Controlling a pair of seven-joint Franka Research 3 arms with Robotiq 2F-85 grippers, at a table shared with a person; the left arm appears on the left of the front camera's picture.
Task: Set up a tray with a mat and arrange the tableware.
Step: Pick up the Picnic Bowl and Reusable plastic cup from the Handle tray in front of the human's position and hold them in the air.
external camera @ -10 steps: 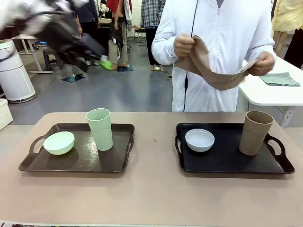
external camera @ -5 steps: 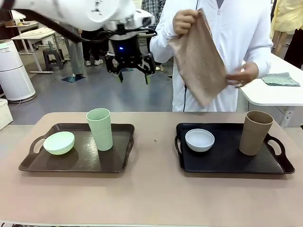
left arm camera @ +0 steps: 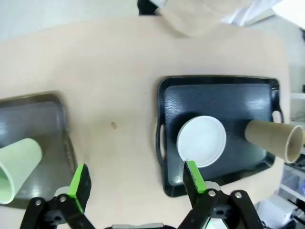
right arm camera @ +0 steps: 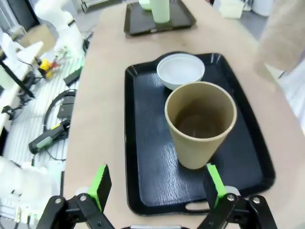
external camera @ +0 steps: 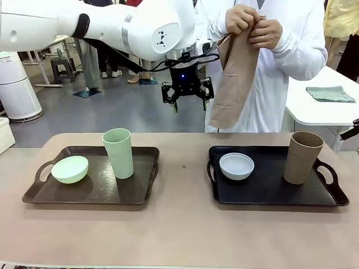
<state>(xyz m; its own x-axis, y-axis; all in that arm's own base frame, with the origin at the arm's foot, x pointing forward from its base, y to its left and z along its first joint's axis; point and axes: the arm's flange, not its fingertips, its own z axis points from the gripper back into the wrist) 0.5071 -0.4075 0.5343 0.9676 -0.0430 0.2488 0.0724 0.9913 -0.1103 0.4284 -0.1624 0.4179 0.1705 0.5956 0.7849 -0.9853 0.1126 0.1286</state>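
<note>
Above and behind the black tray (external camera: 263,188), toward its left far corner, the left gripper (external camera: 189,105) hangs in the air with its jaws spread wide and nothing between them; its wrist view looks straight down on that tray. Just to the right of the gripper, past the tray's far edge, the person's hands (external camera: 252,25) hold the tan mat (external camera: 235,78) up by its top edge, so it hangs folded and touches no tray. On the black tray itself sit the pale bowl (external camera: 236,166), near the left end, and the brown cup (external camera: 302,157), upright near the right handle. Well to the left of the black tray, the brown tray (external camera: 95,190) carries the mint bowl (external camera: 69,169) and the mint cup (external camera: 118,152), also upright. The right gripper (right arm camera: 157,183) hovers off the black tray's cup end, jaws wide apart and empty, facing the brown cup. By these pictures the task looks barely begun: no mat lies on either tray, and the tableware rests on bare tray surfaces. What seems left is getting the mat from the person onto a tray, which likely means clearing the dishes off it first, then arranging them on the mat.
</note>
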